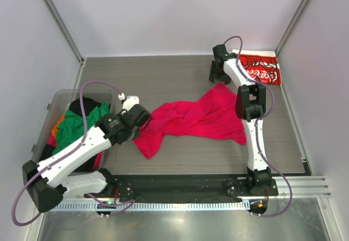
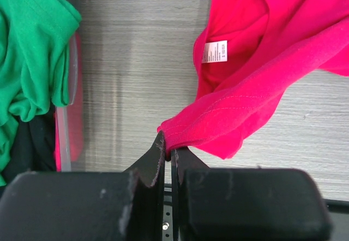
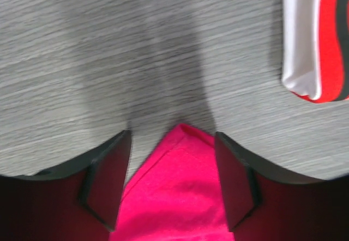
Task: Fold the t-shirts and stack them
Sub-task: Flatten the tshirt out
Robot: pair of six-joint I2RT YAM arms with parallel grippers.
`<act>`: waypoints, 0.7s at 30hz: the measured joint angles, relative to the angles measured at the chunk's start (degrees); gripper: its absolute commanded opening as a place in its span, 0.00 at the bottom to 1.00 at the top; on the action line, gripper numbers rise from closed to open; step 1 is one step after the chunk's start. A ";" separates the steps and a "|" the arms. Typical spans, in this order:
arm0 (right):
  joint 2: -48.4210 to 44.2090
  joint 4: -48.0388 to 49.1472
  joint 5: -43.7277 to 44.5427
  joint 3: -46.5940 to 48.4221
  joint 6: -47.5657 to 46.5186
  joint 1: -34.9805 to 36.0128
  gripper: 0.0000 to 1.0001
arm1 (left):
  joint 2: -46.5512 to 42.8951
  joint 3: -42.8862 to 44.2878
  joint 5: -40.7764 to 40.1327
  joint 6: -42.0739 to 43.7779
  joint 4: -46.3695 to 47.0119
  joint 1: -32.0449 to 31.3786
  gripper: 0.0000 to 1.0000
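Note:
A crimson-pink t-shirt (image 1: 191,118) lies crumpled across the middle of the table. My left gripper (image 1: 146,116) is shut on its left edge; in the left wrist view the jaws (image 2: 169,151) pinch a hem fold of the shirt (image 2: 251,83). My right gripper (image 1: 218,77) is open over the shirt's far corner; in the right wrist view that corner (image 3: 180,186) lies between the spread fingers (image 3: 112,175). A folded red Coca-Cola t-shirt (image 1: 262,69) lies at the far right and shows in the right wrist view (image 3: 322,39).
A clear plastic bin (image 1: 60,102) at the left holds green (image 1: 82,124), black and orange shirts; the green one shows in the left wrist view (image 2: 27,50). A black strip and metal rail (image 1: 180,184) run along the near edge.

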 measured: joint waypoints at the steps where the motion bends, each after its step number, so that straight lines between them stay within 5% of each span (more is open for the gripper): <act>1: 0.00 -0.07 0.96 0.04 -0.37 0.11 0.62 | 0.00 -0.13 0.04 0.04 0.26 0.11 0.00; 7: 0.04 0.13 3.52 -0.70 -1.18 1.07 0.22 | 0.00 -0.79 0.72 0.15 1.38 0.63 0.00; 8: -0.02 0.50 3.50 -1.01 -0.96 1.11 0.06 | 0.00 -0.81 0.83 0.22 1.51 0.70 0.00; 9: -0.15 0.83 3.52 -1.31 -1.14 1.25 0.01 | -0.02 -0.81 0.92 0.31 1.64 0.70 0.00; 16: -2.84 -0.52 1.66 -4.13 -0.07 1.86 0.01 | 0.81 0.74 1.55 1.60 1.86 1.99 0.00; 21: -11.56 -5.84 0.00 -4.57 0.83 2.89 0.01 | 7.13 11.58 1.55 4.50 1.25 4.15 0.00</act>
